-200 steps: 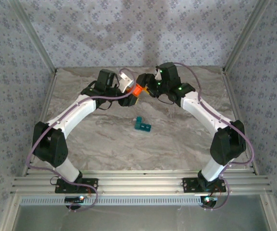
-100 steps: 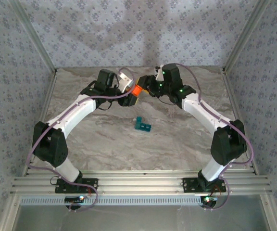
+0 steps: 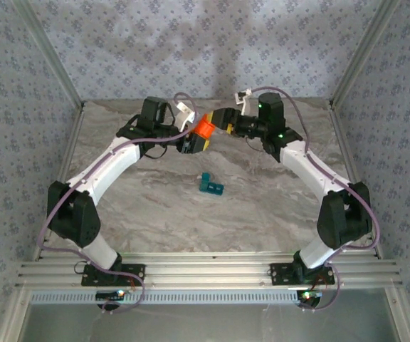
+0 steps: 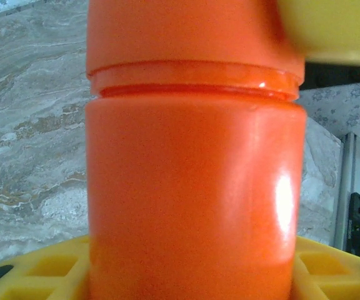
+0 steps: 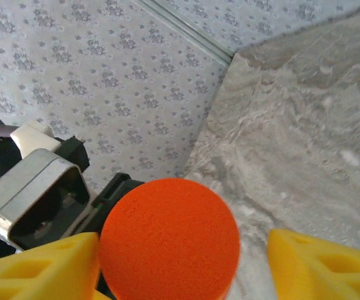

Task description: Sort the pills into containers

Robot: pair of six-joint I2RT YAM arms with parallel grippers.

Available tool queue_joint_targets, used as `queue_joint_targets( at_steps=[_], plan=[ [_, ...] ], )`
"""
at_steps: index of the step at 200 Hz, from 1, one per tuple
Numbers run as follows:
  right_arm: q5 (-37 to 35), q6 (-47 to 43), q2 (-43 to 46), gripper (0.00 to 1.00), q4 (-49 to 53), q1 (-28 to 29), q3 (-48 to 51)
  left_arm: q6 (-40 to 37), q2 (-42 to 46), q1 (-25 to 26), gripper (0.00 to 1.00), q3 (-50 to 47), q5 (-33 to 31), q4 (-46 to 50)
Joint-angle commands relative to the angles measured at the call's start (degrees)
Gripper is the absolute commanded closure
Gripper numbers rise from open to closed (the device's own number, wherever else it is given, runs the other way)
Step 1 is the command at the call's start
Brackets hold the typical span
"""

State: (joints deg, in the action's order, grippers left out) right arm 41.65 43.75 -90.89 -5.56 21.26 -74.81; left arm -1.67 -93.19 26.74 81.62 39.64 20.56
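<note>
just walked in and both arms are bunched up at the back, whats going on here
The left gripper holds an orange bottle lifted above the far side of the table. The right gripper faces the bottle's cap, its fingers spread to either side of it with a gap on one side, so it does not look clamped. The teal pill box sits by itself nearer the middle of the table.

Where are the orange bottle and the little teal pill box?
bottle (image 3: 204, 129): top external view, on its orange side, held up between the two arms.
pill box (image 3: 212, 187): top external view, on its teal top.
</note>
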Motion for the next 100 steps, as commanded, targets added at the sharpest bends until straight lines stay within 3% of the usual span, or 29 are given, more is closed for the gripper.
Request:
queue_joint_targets(
  at_steps=[1, 68, 100],
  plan=[
    [-1.9, 0.0, 3.9, 0.19, 1.4, -1.7, -1.3, -2.6, 0.2, 0.2, 1.0, 1.9, -2.5, 0.8],
    [-16.3, 8.1, 6.1, 0.17, 13.7, -3.1, -1.5, -7.1, -1.0, 1.2, 1.0, 1.5, -10.3, 2.3],
    [-17.7, 11.0, 4.7, 0.17, 14.7, -2.8, -0.9, -7.4, -2.2, 1.4, 1.0, 1.7, -10.7, 2.3]
  ],
)
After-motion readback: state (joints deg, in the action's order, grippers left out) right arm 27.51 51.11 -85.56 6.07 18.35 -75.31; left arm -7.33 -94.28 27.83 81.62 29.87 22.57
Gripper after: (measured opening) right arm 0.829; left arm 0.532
